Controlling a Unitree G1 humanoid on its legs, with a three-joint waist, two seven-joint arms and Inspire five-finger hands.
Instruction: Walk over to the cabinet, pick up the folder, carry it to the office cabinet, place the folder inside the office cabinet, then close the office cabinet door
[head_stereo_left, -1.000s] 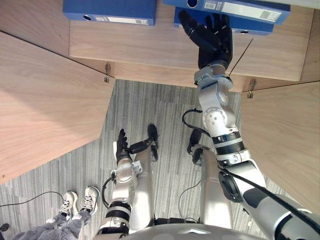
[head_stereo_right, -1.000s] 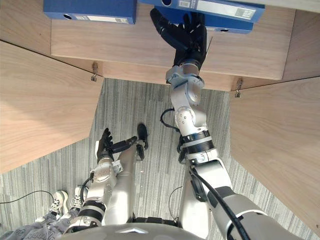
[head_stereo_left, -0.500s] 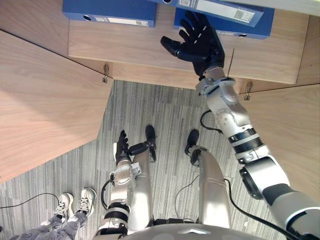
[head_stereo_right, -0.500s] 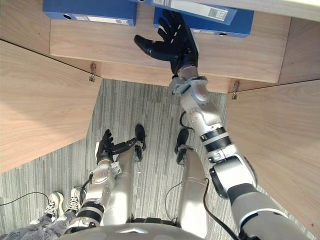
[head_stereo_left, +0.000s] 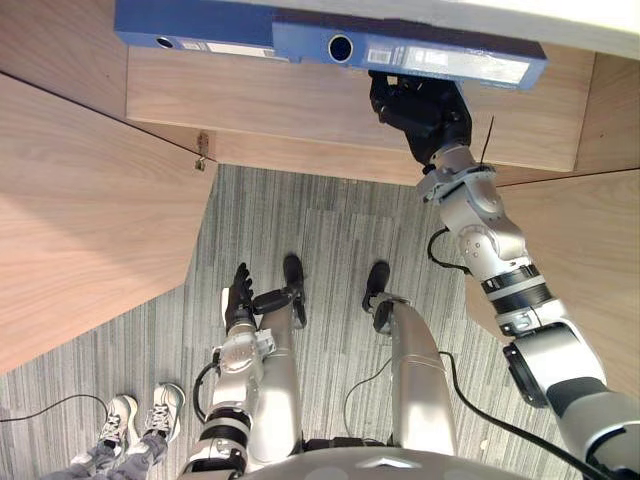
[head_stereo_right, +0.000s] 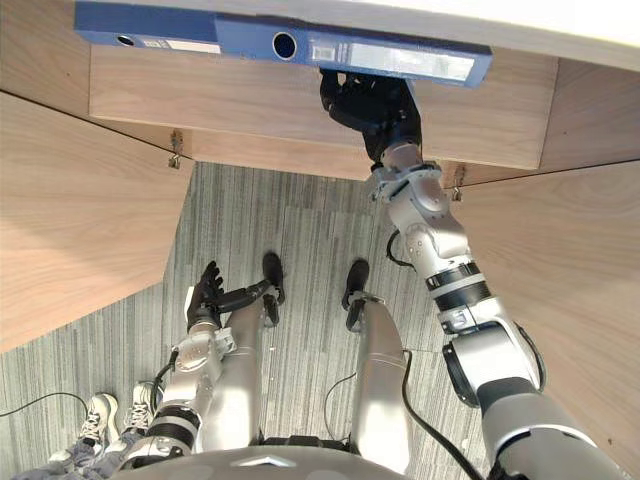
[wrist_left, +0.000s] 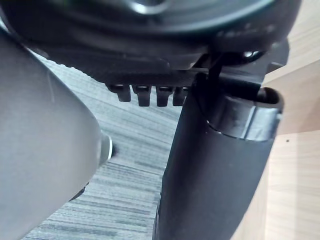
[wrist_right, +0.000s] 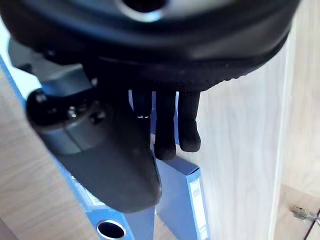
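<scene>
Hanging low at the left, the robot's left hand (head_stereo_left: 240, 295) idles, fingers loosely apart. Further along, the blue lever-arch folder (head_stereo_left: 420, 57) is tilted up above the pale wooden cabinet shelf (head_stereo_left: 300, 105). The right hand (head_stereo_left: 420, 110) touches its near side; whether it grips, I cannot tell. It should seat the folder fully inside and level, so the wooden cabinet door (head_stereo_left: 590, 260) can swing clear.

Blue folder (head_stereo_left: 440, 60), white-labelled spine outward, tilted up, seemingly above cabinet shelf (head_stereo_left: 250, 100).
</scene>
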